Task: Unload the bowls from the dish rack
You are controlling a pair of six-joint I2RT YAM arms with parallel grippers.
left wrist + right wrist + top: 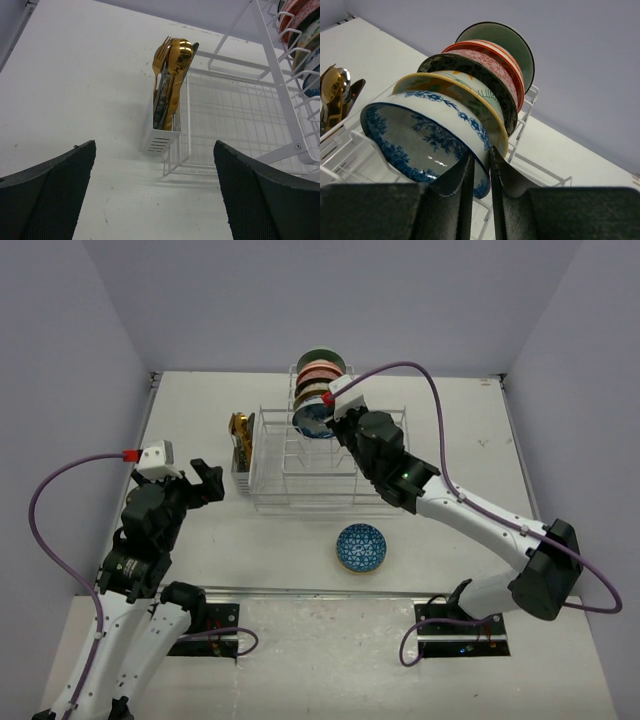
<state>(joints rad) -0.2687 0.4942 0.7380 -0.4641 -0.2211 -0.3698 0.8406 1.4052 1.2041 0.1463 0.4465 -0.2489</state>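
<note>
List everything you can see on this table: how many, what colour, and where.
blue-and-white bowl: one, at the front of the row standing on edge in the rack's dividers
other racked bowls: four, yellow-rimmed, dark-rimmed, red and green, lined up behind it
blue patterned bowl: one, upright on the table in front of the rack
dish rack: one, white wire, mid-table
utensil holder: one, white, at the rack's left end
gold cutlery: several pieces, standing in the holder
table: one, white
left gripper: black, open, left of the rack
right gripper: black, shut on the blue-and-white bowl's rim
</note>
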